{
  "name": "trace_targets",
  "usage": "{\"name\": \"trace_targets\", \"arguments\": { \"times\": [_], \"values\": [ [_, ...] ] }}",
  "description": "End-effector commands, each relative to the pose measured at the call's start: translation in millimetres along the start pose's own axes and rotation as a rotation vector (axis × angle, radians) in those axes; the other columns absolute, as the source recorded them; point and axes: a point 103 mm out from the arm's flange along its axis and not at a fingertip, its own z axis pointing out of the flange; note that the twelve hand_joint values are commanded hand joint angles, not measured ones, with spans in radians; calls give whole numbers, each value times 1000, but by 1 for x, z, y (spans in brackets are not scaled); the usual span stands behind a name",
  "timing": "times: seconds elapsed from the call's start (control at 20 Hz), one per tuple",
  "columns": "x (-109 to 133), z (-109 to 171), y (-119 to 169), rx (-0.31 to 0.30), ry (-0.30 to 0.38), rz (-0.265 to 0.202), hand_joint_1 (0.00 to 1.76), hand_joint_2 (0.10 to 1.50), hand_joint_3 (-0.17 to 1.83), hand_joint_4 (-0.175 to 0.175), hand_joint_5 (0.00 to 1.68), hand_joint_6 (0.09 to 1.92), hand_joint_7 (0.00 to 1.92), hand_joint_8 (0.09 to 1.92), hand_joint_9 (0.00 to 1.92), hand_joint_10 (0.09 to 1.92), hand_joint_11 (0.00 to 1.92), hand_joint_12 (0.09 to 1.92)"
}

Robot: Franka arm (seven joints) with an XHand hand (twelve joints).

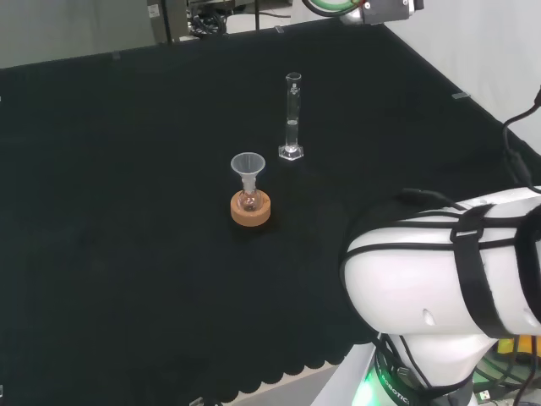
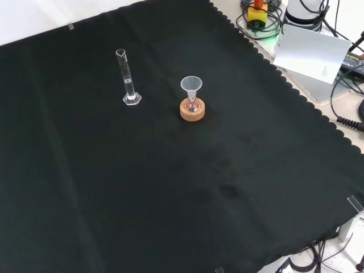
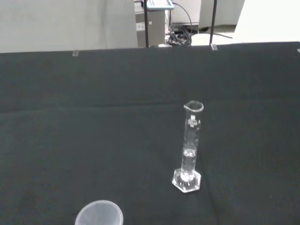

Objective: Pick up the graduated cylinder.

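1. A clear graduated cylinder (image 1: 292, 118) is standing upright on its hexagonal foot on the black cloth (image 1: 127, 211), toward the cloth's far edge.
2. A small flask (image 1: 249, 201) is sitting in a cork ring (image 1: 251, 210) just nearer and to the left, apart from the cylinder.
3. A clear funnel (image 1: 247, 166) is resting in the flask's neck.
4. The arm's white links (image 1: 448, 271) are occupying the near right corner.

Worktop (image 2: 85, 199), black cloth cover: 1.
Graduated cylinder (image 2: 128, 79), clear, upright on hexagonal foot: 1.
Small flask (image 2: 192, 106), clear: 1, seated in stand.
Cork ring stand (image 2: 192, 112): 1.
Funnel (image 2: 191, 86), translucent, set in flask neck: 1.
Total glass or plastic pieces standing on cloth: 3.
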Motion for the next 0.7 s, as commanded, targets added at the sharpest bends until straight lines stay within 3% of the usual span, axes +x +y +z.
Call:
{"name": "trace_targets", "arguments": {
  "times": [0.05, 0.3, 0.7],
  "values": [
    [-24, 49, 29, 38, 30, 17, 12, 1384, 21, -16, 234, 87, 11, 436, 437, 87, 42, 1356],
    [-41, 80, 74, -3, 77, -9, 128, 1340, 0, -24, 264, 87, 67, 471, 477, 87, 44, 1366],
    [-51, 132, 146, 33, 111, -36, 317, 1270, -35, -29, 305, 87, 102, 515, 503, 87, 59, 1377]
  ]
}}
